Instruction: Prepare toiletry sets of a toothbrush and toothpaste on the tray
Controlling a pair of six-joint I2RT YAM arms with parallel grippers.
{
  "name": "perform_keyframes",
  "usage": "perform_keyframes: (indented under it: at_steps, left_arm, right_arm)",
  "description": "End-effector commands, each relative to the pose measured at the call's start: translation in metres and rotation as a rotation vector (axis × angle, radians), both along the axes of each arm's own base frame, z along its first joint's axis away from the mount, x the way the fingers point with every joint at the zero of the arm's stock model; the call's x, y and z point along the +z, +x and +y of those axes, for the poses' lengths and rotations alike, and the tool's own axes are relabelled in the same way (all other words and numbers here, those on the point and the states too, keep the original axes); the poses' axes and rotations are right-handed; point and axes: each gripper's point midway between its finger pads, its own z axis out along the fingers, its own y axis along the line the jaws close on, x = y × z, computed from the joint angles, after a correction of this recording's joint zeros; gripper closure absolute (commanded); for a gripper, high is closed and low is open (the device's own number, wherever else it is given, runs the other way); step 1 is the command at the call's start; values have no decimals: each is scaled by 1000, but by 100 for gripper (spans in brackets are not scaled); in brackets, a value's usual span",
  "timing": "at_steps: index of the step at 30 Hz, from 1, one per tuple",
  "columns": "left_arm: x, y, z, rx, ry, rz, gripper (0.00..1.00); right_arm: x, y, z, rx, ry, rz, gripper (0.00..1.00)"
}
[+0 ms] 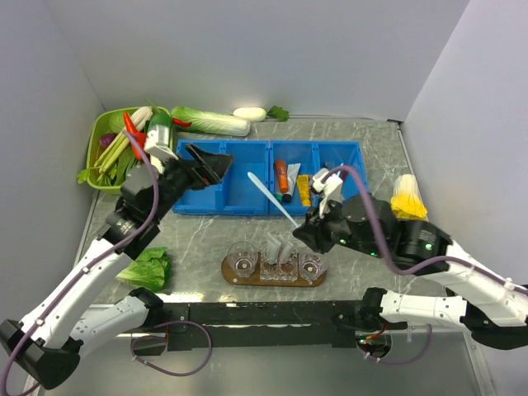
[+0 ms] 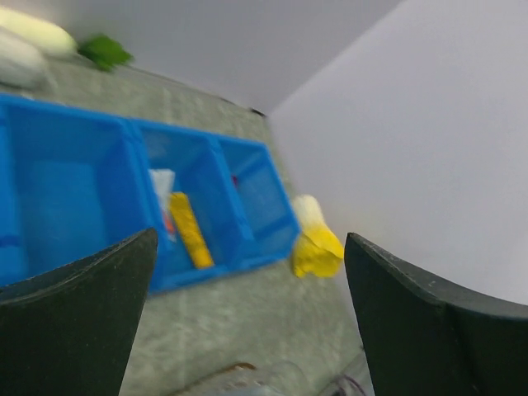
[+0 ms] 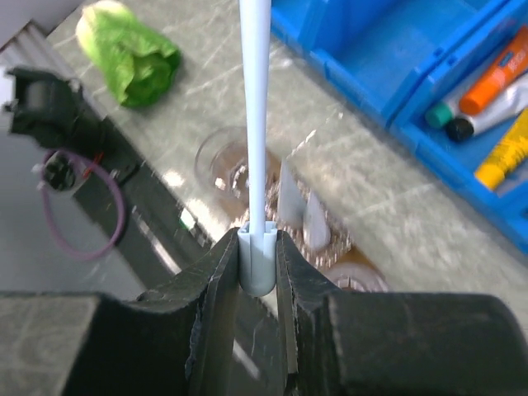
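Tray (image 1: 276, 283), a flat brown wooden oblong board w/ rounded ends, lies nearest the arm bases at approx mid-table, long side running 9 to 3 o'clock. On it are clear round glass cups (image 1: 243, 264) toward the 9 and 3 o'clock ends. Btwn them two soft silvery-white toothpaste tubes (image 1: 273, 246) stand upright side by side; can't tell if another cup holds them. At the tray's 9 o'clock, well apart, a crumpled green lettuce leaf (image 1: 147, 268) lies on the grey marbled tabletop (image 1: 198, 239). R gripper (image 3: 257, 252) hangs just past the tray at its 1 o'clock, fingers clamped tight on the butt end of the toothbrush (image 1: 274, 199), a long slim pale-white plastic stick. The stick is off the table and slants toward 10 o'clock, its free end over the bins in the top view; head too small to make out. In the R wrist view the cups & tubes sit below the stick. Next out is a row of blue plastic open bins (image 1: 239, 198). L gripper (image 1: 219, 167) hovers over the 9 o'clock compartment, fingers spread wide apart. The third compartment from the left holds an orange tube (image 1: 282, 175), a pale dark-capped tube (image 1: 291, 183) & a yellow tube (image 1: 304, 190). At the bins' 3 o'clock, near the R wall, sits a yellow bundle (image 1: 408, 198); can't tell what. Farthest: a green plastic basket (image 1: 93, 148) of mixed veg in the 10 o'clock corner, then a long pale-green cabbage (image 1: 210, 122) & a white oblong veg (image 1: 249, 114) along the back wall.
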Motion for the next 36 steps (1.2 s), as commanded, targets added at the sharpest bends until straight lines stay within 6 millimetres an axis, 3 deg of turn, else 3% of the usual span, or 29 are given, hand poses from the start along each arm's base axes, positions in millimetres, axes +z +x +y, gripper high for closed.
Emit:
perform_keyframes:
  at_steps: [1, 5, 11, 19, 23, 36]
  left_arm:
    - [5, 16, 36, 114, 196, -60, 1]
    - [-1, 33, 56, 206, 326, -98, 1]
    - [-19, 48, 74, 297, 422, -88, 1]
    - [-46, 57, 77, 303, 468, -37, 1]
    - [-51, 60, 75, 296, 468, -23, 3]
    - [-55, 62, 76, 295, 474, -14, 3]
  right_arm:
    - [0, -33, -38, 37, -125, 134, 100]
    - [-10, -65, -55, 109, -218, 283, 100]
    - [-26, -95, -81, 122, -342, 457, 100]
    - [-44, -141, -92, 239, -374, 672, 100]
    - [-60, -150, -95, 249, -415, 739, 100]
    - [-97, -147, -106, 159, -552, 801, 100]
